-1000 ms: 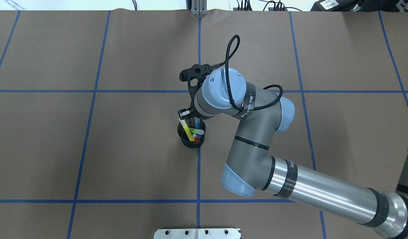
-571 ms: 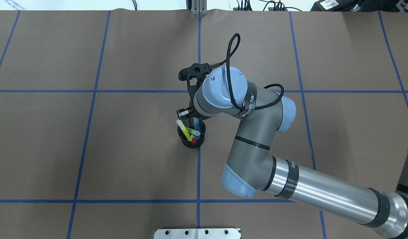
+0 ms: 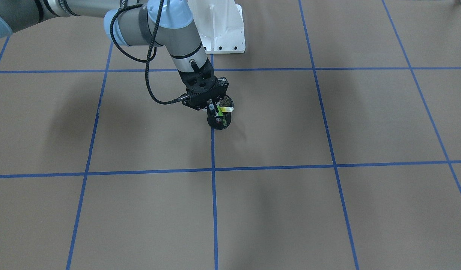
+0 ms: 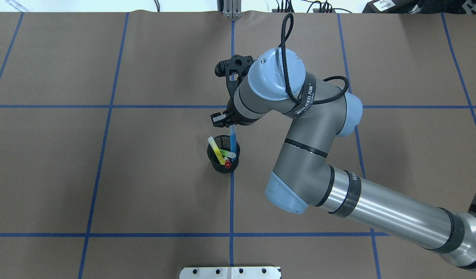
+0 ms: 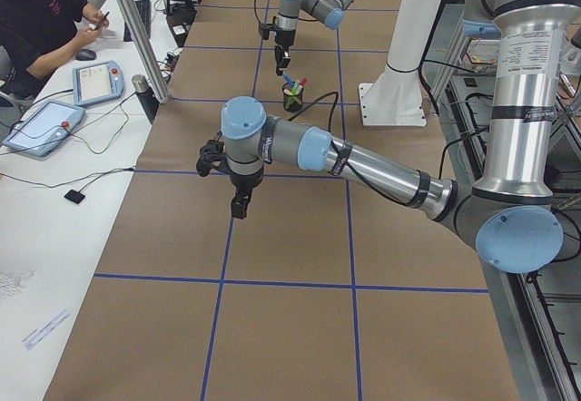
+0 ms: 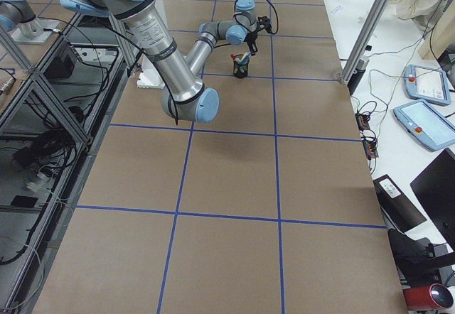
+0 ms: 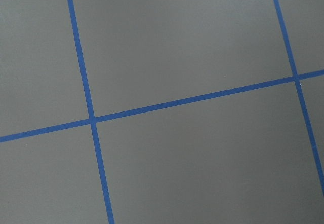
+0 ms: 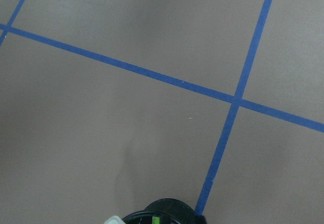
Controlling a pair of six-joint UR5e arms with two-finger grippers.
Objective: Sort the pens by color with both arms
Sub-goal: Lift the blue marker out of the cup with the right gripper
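1. Centre of overhead frame, on brown paper-covered table [image 4: 145,174] with blue tape grid: small round black mesh cup [image 4: 221,168] with all four slim plastic marker pens in it.
2. In the cup: slim blue pen [image 4: 233,139] upright at the upper-right rim; neon yellow pen [image 4: 215,150] leaning to upper left; neon green pen [image 4: 225,152] lying across toward the right; white-barrelled pen [image 4: 227,164] with red ends at the lower edge, red cap up.
3. Directly above the cup: black two-finger right gripper [image 3: 210,105] on grey metal tube right arm [image 4: 311,155], entering from lower right of overhead frame. Looks pinched on the blue pen's top end, with the lower end inside the cup. Contact partly hidden by the wrist, so judged, not certain.
4. Well apart from the cup, left of centre in the left side view: black left gripper [image 5: 237,205] on grey left arm [image 5: 363,161], hovering over the table. Cannot tell whether jaws spread or pressed together.
5. Handling, judged: light, stiff, smooth plastic, likely slippery; round barrel apt to swivel in a pinch.
6. Best hold, judged: across the barrel near the upper end, clear of rim and neighbours. Straight vertical pull, to avoid tipping the light cup or dragging the crossed yellow and green pens.
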